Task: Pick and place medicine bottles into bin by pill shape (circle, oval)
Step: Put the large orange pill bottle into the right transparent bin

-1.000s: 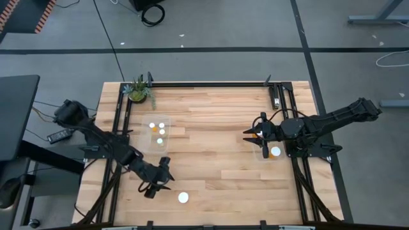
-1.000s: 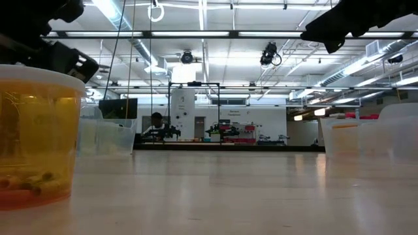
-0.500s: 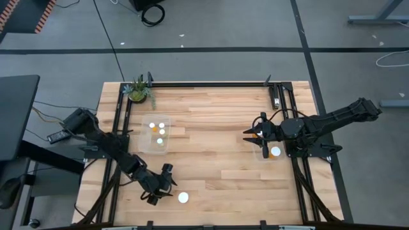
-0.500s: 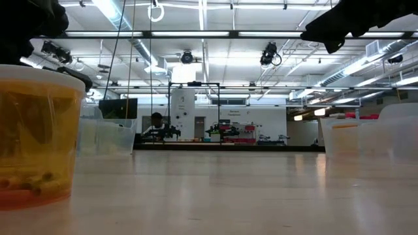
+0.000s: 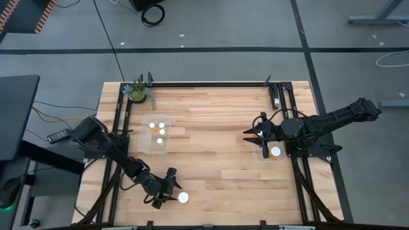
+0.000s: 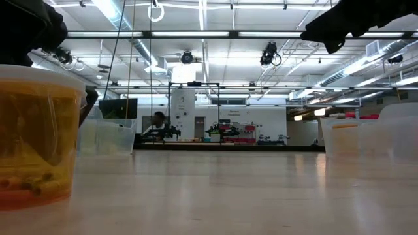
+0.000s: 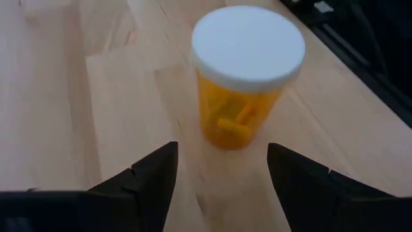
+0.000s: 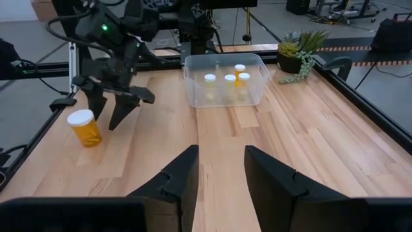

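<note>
Grey floor [image 5: 211, 25] crossed by dark tape lines; ceiling strip lights [image 6: 196, 34]; person seated at distant bench [image 6: 157, 121]

One loose medicine bottle [image 5: 183, 197], four bottles in the left bin [image 5: 146, 137], two clear bins, one potted plant [image 5: 138, 91]

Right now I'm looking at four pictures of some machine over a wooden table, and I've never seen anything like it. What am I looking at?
It's a robot with two dark arms, each ending in a two-finger gripper. One picture looks down from overhead, one sits at table height, and one comes from a camera on each wrist. On the table are two clear bins: the left bin holds four small medicine bottles, the right bin holds some too. A potted plant sits in a corner. The left gripper is open, its fingers just short of a lone bottle, amber with a white cap, standing upright. It holds nothing. The right gripper waits beside the right bin, nearly closed, with nothing in it that I can see.
</note>
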{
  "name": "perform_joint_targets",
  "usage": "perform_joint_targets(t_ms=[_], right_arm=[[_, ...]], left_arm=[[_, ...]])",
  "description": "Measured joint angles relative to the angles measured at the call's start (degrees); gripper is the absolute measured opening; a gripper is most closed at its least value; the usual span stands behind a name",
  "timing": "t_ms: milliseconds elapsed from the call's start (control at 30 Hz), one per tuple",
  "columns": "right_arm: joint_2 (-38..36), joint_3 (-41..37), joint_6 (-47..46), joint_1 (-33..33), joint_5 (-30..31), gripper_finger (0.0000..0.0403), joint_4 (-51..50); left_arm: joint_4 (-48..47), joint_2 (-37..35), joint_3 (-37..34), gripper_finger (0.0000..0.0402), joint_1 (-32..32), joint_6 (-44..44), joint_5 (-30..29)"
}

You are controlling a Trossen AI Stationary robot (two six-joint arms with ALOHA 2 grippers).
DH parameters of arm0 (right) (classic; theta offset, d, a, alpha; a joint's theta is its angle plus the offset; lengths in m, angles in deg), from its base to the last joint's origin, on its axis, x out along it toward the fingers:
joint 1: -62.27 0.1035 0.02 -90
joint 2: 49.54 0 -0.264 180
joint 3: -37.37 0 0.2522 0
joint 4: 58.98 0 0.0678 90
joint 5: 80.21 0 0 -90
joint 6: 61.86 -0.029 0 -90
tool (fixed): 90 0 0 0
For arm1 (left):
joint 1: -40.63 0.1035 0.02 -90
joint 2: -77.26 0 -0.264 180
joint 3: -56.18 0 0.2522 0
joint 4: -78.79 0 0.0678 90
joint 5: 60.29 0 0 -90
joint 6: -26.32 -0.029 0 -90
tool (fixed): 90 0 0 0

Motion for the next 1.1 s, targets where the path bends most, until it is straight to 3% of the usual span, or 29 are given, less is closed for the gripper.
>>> perform_joint_targets(t_ms=[500, 1100], right_arm=[[0.0, 0.0, 0.0, 0.0, 0.0, 0.0131, 0.1], [0.0, 0.0, 0.1, 0.0, 0.0, 0.0131, 0.3]], left_arm=[[4.7, 2.0, 0.0, 0.0314, 0.1, -3.4, 0.0], [8.9, 3.3, 0.0, 0.0312, 0.9, -5.3, 0.0]])
